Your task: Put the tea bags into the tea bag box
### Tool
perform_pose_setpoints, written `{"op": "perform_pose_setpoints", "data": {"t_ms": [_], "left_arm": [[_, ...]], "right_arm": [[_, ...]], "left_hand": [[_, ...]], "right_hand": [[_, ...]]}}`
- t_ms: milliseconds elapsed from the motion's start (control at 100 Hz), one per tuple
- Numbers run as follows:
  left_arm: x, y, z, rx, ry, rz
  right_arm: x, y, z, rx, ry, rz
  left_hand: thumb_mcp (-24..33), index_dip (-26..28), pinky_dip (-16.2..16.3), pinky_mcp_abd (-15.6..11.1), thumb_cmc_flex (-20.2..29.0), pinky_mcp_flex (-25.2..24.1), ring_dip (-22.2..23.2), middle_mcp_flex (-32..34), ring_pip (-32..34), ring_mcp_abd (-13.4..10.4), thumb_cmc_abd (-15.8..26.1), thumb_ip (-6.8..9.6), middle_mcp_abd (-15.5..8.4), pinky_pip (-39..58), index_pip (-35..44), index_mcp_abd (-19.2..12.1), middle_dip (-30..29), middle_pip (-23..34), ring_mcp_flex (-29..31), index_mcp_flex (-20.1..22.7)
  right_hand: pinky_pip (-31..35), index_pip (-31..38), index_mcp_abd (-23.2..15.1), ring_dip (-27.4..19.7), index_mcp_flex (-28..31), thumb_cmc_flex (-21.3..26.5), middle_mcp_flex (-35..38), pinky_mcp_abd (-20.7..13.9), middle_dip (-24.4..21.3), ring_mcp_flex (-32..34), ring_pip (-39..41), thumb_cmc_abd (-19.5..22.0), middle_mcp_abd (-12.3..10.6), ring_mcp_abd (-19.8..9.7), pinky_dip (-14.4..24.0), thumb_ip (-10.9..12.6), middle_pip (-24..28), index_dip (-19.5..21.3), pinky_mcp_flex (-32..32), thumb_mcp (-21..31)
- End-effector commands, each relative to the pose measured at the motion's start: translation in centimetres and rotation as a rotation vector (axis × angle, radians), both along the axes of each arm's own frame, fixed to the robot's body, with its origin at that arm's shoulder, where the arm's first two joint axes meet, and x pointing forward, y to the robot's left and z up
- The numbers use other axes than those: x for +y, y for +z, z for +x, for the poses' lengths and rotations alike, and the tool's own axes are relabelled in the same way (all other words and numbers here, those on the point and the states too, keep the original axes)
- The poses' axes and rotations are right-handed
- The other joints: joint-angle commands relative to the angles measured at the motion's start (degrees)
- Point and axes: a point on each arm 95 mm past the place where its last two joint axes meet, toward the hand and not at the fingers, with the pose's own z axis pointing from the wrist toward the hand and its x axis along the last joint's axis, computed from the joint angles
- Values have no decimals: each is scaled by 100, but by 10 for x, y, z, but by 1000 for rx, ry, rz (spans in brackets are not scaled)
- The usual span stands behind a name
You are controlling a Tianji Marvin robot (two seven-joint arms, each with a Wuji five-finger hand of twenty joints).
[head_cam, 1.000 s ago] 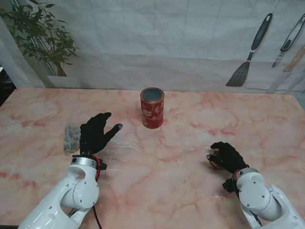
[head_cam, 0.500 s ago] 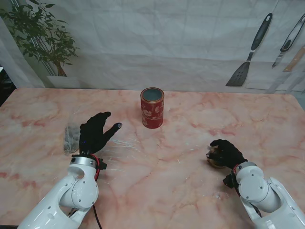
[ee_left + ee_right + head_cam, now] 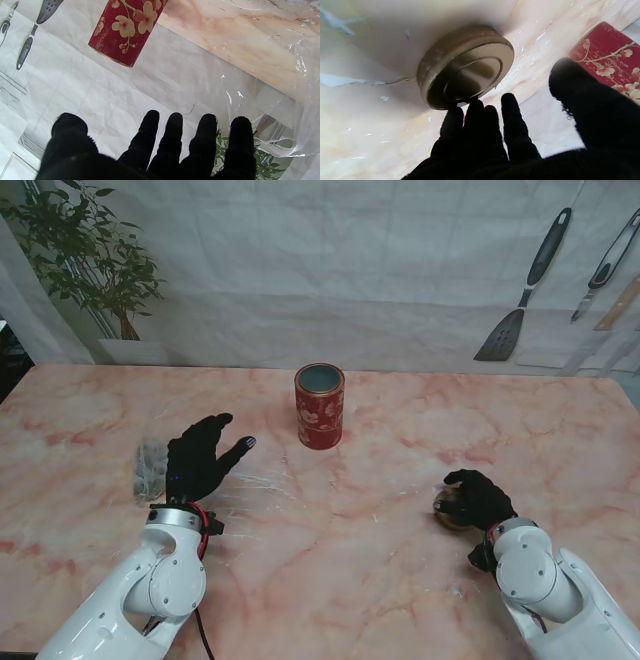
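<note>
Right hand reaches for the lid while the tin stands open and waiting.

The red flowered tin stands upright near the far middle of the table, its long axis vertical and its open mouth facing up, ready to take tea bags. The right hand curls loosely over the round gold lid, which lies flat well to the tin's right; its fingertips touch the rim, but whether it grips cannot be told. The left hand hovers with fingers spread, holding nothing, just beside a clear plastic bag, which probably holds the tea bags, though none can be made out.
</note>
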Motion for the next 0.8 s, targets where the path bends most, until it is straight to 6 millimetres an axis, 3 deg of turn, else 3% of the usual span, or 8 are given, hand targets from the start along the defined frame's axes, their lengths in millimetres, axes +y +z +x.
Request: {"op": "perform_pose_setpoints", "data": {"t_ms": [0, 450, 790], "left_arm": [[-2, 1, -1, 8, -8, -9], [-1, 2, -1, 9, -3, -17], [-2, 2, -2, 14, -11, -36]], "right_arm": [[0, -20, -13, 57, -2, 13], [0, -5, -13, -78, -60, -27], [-2, -11, -13, 46, 16, -76]], "left_hand": [[32, 57, 112, -127, 82, -6, 68, 67, 62, -197, -1, 215, -140, 173, 6, -6, 109, -33, 56, 100], [28, 76, 134, -152, 100, 10, 84, 127, 89, -204, -7, 212, -131, 214, 28, -2, 121, -4, 115, 152], [27, 87, 143, -165, 103, 17, 94, 157, 102, -216, -8, 210, -146, 230, 37, -5, 126, 7, 153, 173]], "right_hand": [[467, 82, -39, 52, -111, -6, -165, 1147, 86, -36, 144, -192, -20, 496, -129, -52, 61, -13, 385, 135], [818, 298, -57, 104, 138, -81, -172, 1133, 182, 89, 413, -308, 26, 568, -288, -85, 755, -22, 460, 279], [827, 123, -72, 75, -23, -130, -202, 1023, -31, -205, 351, -279, 30, 589, -359, -84, 471, -117, 338, 81]]}}
